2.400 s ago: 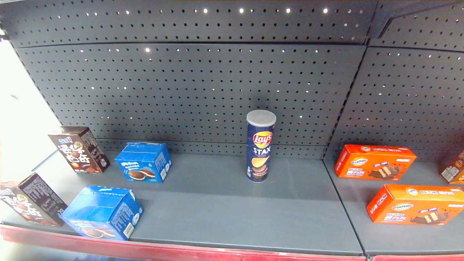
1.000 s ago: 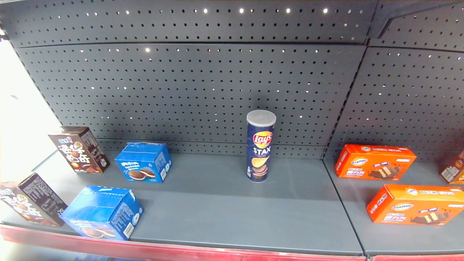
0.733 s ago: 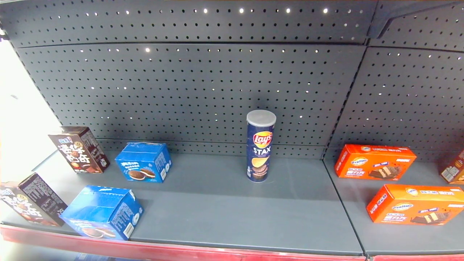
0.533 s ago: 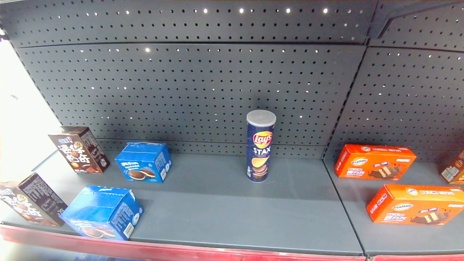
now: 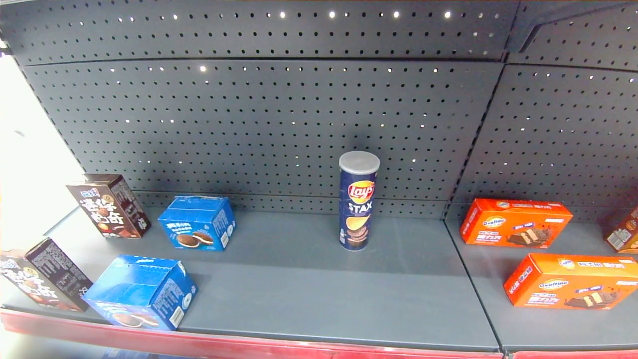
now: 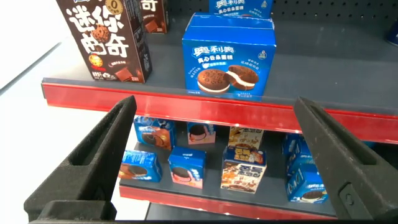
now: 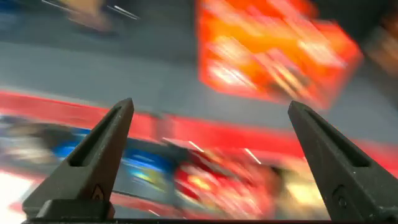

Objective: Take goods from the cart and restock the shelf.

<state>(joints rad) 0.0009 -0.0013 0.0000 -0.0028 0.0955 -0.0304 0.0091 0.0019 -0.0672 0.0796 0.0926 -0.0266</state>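
Goods sit on the grey shelf (image 5: 299,284). At the left are two dark brown boxes (image 5: 108,205), then two blue cookie boxes (image 5: 198,222), then an upright navy chip can (image 5: 358,202) with a grey lid, then two flat orange boxes (image 5: 515,222). The left gripper (image 6: 214,104) faces the shelf's red front edge (image 6: 74,93), its fingers (image 6: 99,149) spread and empty. The right gripper (image 7: 209,107), its fingers (image 7: 93,155) also spread, points toward one of the orange boxes.

A dark perforated back panel (image 5: 279,124) stands behind, and a red strip (image 5: 249,344) runs along the front.
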